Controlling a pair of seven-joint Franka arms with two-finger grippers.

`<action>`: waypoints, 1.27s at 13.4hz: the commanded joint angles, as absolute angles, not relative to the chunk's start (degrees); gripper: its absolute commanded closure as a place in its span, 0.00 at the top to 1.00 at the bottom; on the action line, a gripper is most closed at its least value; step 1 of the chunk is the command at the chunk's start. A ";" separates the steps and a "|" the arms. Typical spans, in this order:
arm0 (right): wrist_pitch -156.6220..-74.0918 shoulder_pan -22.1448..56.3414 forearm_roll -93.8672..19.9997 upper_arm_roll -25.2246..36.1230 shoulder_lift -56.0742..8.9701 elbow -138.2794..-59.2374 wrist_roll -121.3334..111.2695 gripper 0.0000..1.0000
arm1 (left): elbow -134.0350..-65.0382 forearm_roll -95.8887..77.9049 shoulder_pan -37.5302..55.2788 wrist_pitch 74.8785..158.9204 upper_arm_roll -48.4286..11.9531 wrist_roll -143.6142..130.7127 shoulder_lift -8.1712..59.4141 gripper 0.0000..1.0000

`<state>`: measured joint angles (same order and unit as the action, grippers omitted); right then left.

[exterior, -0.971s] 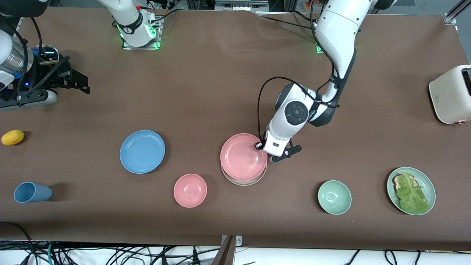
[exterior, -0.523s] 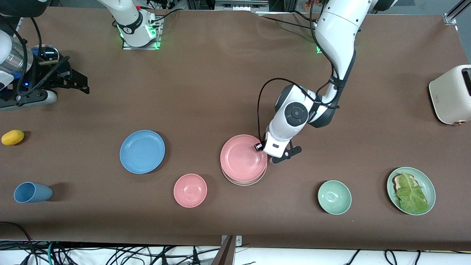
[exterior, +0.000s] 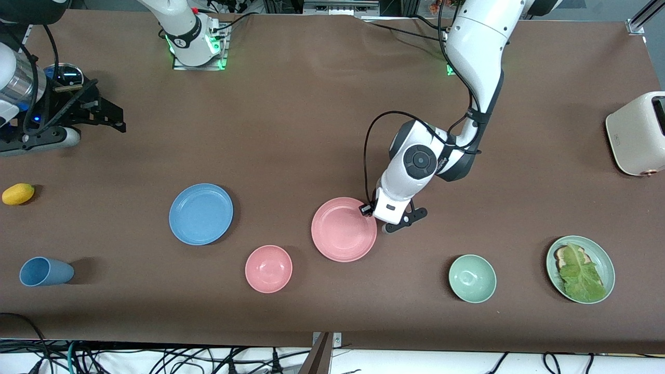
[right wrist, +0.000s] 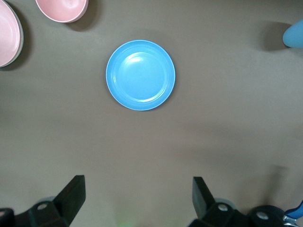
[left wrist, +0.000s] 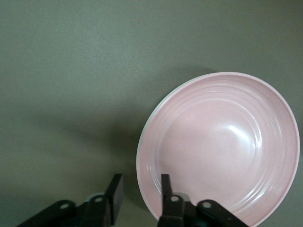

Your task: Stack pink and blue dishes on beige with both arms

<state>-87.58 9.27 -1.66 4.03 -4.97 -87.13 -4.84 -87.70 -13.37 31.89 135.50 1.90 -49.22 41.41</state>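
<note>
The pale pink plate (exterior: 344, 229) lies flat mid-table on the beige plate, which it covers in the front view. Only a thin pale edge of the beige plate (left wrist: 144, 134) shows along the pink rim in the left wrist view. My left gripper (exterior: 384, 224) (left wrist: 140, 194) is open at the plate's edge toward the left arm's end. One finger is over the plate's inside and one is outside, with gaps to the rim. The sky-blue plate (exterior: 201, 213) (right wrist: 140, 75) lies alone toward the right arm's end. My right gripper (exterior: 106, 115) (right wrist: 137, 198) waits wide open and empty, high over that end.
A pink bowl (exterior: 268, 268) sits nearer the camera, between the two plates. A mint bowl (exterior: 472, 278), a green plate with lettuce on bread (exterior: 580, 268) and a toaster (exterior: 638, 133) stand toward the left arm's end. A blue cup (exterior: 45, 271) and a yellow fruit (exterior: 18, 194) are toward the right arm's end.
The pink plate was held raised over the beige plate, whose rim showed below it. It has dropped flat onto the beige plate and hides it. The right arm has barely moved.
</note>
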 commanded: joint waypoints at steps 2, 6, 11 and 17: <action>-87.36 8.96 -2.55 4.04 -5.19 -86.22 -5.10 1.00 | -84.56 -11.43 30.86 133.95 2.72 -47.21 41.14 0.72; -87.36 9.05 -2.55 4.04 -5.19 -86.22 -5.10 1.00 | -76.66 -11.34 26.55 119.22 2.81 -38.78 40.17 0.80; -87.36 9.05 -2.55 3.96 -5.19 -86.22 -5.10 1.00 | -72.95 -11.34 21.28 110.40 2.99 -26.75 39.47 0.84; -87.36 9.05 -2.55 4.04 -5.19 -86.22 -5.10 1.00 | -72.51 -6.07 14.79 105.47 3.52 -14.96 37.36 0.99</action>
<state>-87.58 9.28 -1.67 4.03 -4.98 -87.13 -4.84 -72.85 -7.77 18.09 107.64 3.98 -19.21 38.96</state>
